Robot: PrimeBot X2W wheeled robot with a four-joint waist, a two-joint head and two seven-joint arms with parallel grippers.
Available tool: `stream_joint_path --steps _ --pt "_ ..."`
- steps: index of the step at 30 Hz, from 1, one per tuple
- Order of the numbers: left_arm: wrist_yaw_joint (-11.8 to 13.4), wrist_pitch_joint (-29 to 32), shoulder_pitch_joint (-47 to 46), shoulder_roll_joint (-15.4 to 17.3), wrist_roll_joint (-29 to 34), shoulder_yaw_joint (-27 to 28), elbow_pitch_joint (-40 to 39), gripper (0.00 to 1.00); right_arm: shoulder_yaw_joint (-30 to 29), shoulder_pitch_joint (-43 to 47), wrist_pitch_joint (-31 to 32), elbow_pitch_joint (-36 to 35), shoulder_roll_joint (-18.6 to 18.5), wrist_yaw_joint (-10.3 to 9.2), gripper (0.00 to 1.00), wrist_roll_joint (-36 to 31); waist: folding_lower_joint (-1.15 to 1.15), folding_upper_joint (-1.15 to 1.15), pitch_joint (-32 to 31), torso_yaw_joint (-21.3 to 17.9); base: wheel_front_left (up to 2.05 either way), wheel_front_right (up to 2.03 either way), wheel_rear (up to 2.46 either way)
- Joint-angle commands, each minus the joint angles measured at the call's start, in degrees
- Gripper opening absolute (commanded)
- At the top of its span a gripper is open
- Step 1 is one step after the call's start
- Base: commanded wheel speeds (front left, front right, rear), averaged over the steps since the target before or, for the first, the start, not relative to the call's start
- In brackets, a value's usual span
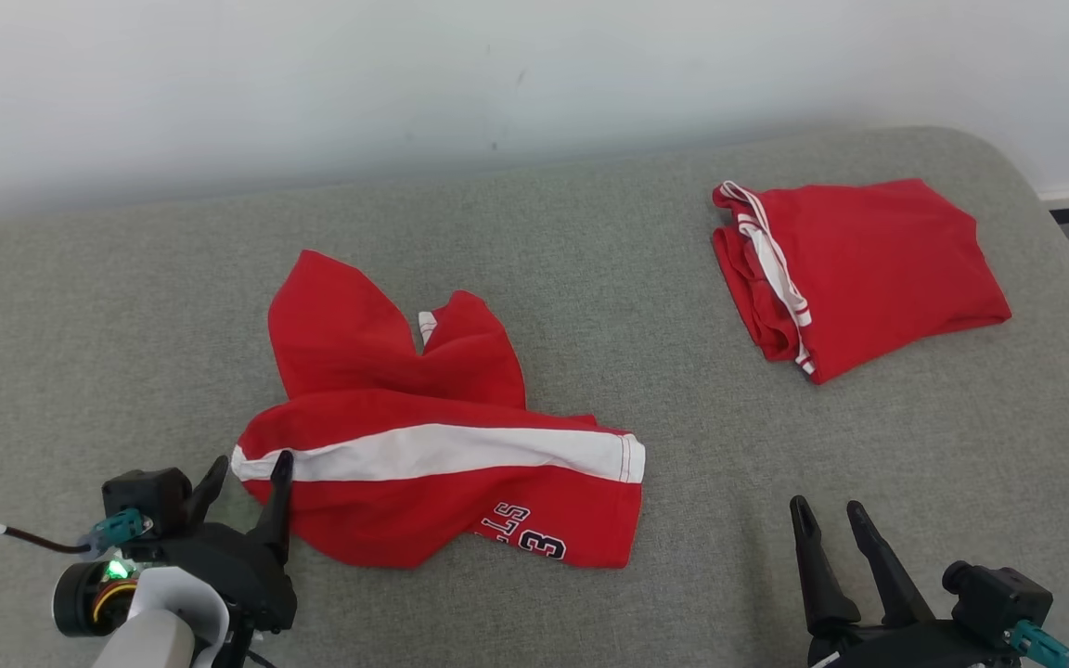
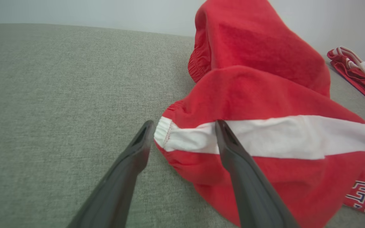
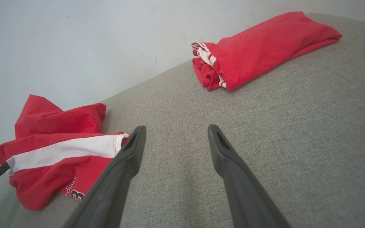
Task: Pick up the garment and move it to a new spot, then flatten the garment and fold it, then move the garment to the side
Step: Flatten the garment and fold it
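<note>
Fingers of the left gripper [image 1: 251, 461] stand spread wide and hold nothing. The crumpled red garment [image 1: 432, 464] begins right at their tips. In the left wrist view the gathered end of its white stripe [image 2: 265, 139] sits in the gap between them, with one finger [image 2: 233, 152] over the cloth and the other [image 2: 139, 148] just beside its edge, above the bare grey padded surface [image 2: 59, 95]. Whether either tip presses the fabric I cannot tell.

From that gap the stripe, and with it the garment's long axis, runs sideways toward the right gripper's side. A looser red flap [image 1: 330, 325] spreads beyond the fingertips.

The right gripper [image 1: 828, 506] is likewise parted and empty. Its tips are well apart from the garment's far end, which lies off to the side of its fingers. The left arm is plainly the nearer one, and closing on that gathered end looks like the next move.

Farther out, beyond the right fingers, a second red garment [image 1: 869, 269] lies folded on the same surface.
</note>
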Motion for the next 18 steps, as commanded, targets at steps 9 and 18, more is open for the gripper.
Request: stream_joint_path --steps 9,18 --pt "-1.0 -1.1 -1.3 -0.4 -1.8 0.3 4.4 1.00 0.3 -0.9 -0.1 0.2 -0.6 0.01 1.00 0.2 0.00 0.00 1.4 -1.0 0.00 0.00 0.00" --pt "-1.6 -4.6 -1.8 -1.3 -1.2 -0.8 6.5 0.00 -0.1 0.0 0.0 0.2 -0.6 0.01 1.00 -0.6 0.00 0.00 -0.3 0.3 0.00 0.00 0.00"
